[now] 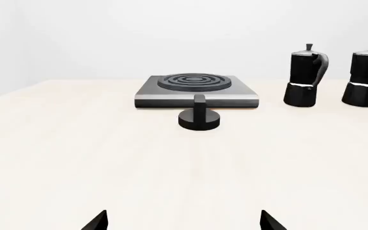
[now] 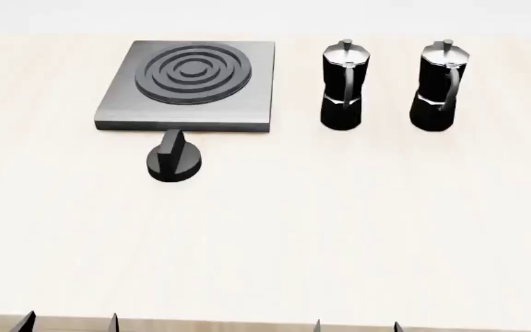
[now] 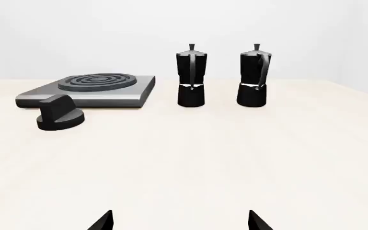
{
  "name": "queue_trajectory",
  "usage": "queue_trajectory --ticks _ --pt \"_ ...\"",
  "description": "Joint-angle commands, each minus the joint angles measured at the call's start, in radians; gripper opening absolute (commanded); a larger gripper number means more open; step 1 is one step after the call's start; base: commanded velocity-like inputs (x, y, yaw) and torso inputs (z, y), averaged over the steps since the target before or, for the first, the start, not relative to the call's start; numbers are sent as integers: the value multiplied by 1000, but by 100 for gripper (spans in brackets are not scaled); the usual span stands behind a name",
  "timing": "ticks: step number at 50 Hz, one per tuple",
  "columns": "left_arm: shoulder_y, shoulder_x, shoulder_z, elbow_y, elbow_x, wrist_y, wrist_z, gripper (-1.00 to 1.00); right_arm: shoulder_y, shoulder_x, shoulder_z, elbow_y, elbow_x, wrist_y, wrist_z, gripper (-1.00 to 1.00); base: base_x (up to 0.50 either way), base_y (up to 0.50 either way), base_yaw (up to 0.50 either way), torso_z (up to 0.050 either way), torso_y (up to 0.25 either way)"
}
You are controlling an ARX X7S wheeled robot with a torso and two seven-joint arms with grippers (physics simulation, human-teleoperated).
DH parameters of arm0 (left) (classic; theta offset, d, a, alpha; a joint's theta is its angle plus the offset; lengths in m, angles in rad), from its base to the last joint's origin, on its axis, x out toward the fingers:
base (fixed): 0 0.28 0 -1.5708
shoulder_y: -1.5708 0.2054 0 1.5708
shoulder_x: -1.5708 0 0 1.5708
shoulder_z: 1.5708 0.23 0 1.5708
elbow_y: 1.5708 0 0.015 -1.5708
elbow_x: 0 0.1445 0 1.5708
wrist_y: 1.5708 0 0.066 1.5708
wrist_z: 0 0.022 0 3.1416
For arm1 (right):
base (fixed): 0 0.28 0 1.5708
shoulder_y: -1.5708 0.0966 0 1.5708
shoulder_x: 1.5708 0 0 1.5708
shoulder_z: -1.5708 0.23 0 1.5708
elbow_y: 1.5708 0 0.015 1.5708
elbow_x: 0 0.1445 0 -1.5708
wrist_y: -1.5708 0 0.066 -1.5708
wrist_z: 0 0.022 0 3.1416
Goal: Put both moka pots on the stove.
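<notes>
Two black moka pots stand upright side by side at the back right of the table, the nearer-to-stove pot (image 2: 343, 86) and the far right pot (image 2: 438, 86). They also show in the right wrist view (image 3: 191, 76) (image 3: 255, 76) and the left wrist view (image 1: 305, 75) (image 1: 367, 76). The grey stove (image 2: 189, 85) with its ring burner lies to their left, bare on top. My left gripper (image 2: 70, 324) and right gripper (image 2: 356, 326) are both open and empty at the table's front edge, far from the pots.
A black round dial knob (image 2: 175, 159) sits on the table just in front of the stove. The pale wooden table (image 2: 339, 228) spreads between the grippers and the objects. A plain white wall is behind.
</notes>
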Motion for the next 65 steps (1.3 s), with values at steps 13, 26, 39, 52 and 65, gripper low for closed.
queue_trajectory --ticks 13,26,39,52,65 --pt "-1 -49 74 -13 -28 10 -63 100 -1 45 -62 -10 44 1 66 100 0 0 0 0 0" --pt "71 -82 91 261 -54 -87 -92 100 -57 78 -88 -245 52 77 104 100 0 0 0 0 0" --pt "257 -64 -15 926 -130 -240 -46 100 -212 122 -116 -891 7 266 145 100 0 0 0 0 0" --pt "257 -90 13 909 -126 -220 -74 100 -211 137 -123 -892 9 249 169 100 30 0 0 0 0" --pt "256 -110 23 899 -132 -211 -97 100 -212 152 -139 -880 14 237 181 100 247 0 0 0 0"
